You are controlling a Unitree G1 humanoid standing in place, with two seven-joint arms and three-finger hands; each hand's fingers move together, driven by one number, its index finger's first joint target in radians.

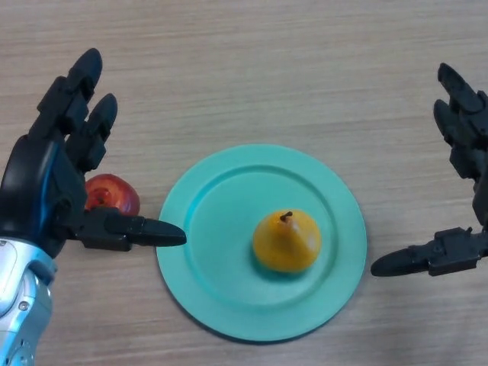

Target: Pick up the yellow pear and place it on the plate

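Note:
The yellow pear (286, 241) with a short brown stem sits on the teal plate (221, 198), a little right of the plate's middle. My left hand (46, 191) hovers at the plate's left edge, open, its thumb reaching over the rim. At the far right my right hand (465, 160) is open too, fingers stretched upward and thumb pointing toward the plate. Neither hand touches the pear.
A red apple (114, 194) lies on the wooden table (267, 69) just left of the plate, partly hidden behind my left hand.

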